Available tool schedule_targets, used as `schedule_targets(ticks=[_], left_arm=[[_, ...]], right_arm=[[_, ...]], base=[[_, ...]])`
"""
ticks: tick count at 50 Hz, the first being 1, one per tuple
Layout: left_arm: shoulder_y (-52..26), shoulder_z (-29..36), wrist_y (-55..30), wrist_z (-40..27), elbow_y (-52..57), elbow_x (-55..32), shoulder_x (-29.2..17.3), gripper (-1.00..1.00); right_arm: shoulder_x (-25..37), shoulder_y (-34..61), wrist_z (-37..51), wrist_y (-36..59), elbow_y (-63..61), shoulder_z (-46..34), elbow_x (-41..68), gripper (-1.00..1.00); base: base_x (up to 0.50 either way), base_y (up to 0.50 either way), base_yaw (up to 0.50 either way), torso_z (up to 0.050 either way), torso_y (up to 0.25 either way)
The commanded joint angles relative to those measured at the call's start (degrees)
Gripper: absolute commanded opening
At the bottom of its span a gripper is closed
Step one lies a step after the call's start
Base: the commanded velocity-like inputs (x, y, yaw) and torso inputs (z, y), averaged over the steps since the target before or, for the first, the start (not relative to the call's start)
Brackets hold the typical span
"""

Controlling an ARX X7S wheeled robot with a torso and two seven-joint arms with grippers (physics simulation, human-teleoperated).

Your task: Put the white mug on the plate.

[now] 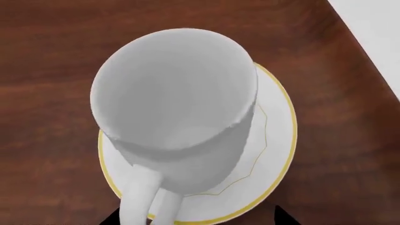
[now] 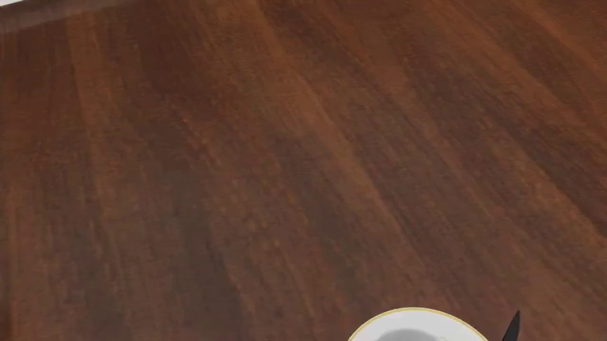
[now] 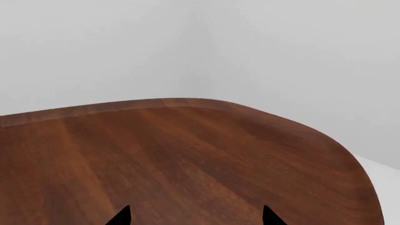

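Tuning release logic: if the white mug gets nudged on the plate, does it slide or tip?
The white mug looks rigid and glossy, as does the plate, so it probably slides easily. It is tall for its base, so a high push may tip it. The handle overhangs the rim and could catch.

I had a dark reddish-brown wooden table (image 2: 284, 163) under the cameras, its grain running in long streaks. In the right wrist view its far edge curved round into a rounded corner against pale grey walls. Directly on the wood lay the plate (image 1: 275, 140), white with a thin gold rim, near one table edge in the left wrist view. In the head view only an arc of it showed at the bottom edge.
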Motion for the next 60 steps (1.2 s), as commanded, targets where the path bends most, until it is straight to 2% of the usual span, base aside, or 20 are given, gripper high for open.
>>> schedule_targets(ticks=[1, 18, 39, 44, 52, 55, 60], left_arm=[[-0.01, -0.1, -1.76, -1.44, 3.89, -0.06, -1.41, 1.0], [-0.85, -2.37, -5.28, -4.01, 8.64, -0.48, -4.51, 1.0], [-1.75, -8.84, -10.18, -7.32, 24.38, -4.1, -9.8, 1.0], [-1.35, -14.4, -13.12, -9.63, 33.21, -7.24, -12.47, 1.0], [1.19, -21.36, -13.65, -12.45, 40.5, -10.11, -15.99, 1.0], [3.02, -27.08, -14.69, -14.54, 44.36, -13.04, -18.01, 1.0], [4.82, -31.71, -14.8, -16.9, 47.25, -14.73, -20.48, 1.0]], right_arm=[[0.08, -0.37, -0.13, -0.75, 0.37, 0.01, -0.01, 1.0], [0.25, -0.55, 0.15, -0.86, 0.0, -0.3, 0.02, 1.0], [0.78, 0.12, 0.51, -0.22, 0.31, -0.93, -0.18, 1.0], [1.16, 0.32, 0.74, 0.34, -0.21, -0.9, -0.11, 1.0], [1.37, 0.04, 0.73, 0.05, -0.42, -0.97, -0.25, 1.0], [1.54, -0.05, 0.9, 0.32, -0.91, -0.91, -0.18, 1.0], [1.77, 0.05, 1.18, 0.82, -1.46, -0.88, -0.02, 1.0]], base=[[0.0, 0.0, 0.0, 0.0, 0.0], [0.0, 0.0, 0.0, 0.0, 0.0], [0.0, 0.0, 0.0, 0.0, 0.0], [0.0, 0.0, 0.0, 0.0, 0.0], [0.0, 0.0, 0.0, 0.0, 0.0], [0.0, 0.0, 0.0, 0.0, 0.0], [0.0, 0.0, 0.0, 0.0, 0.0]])
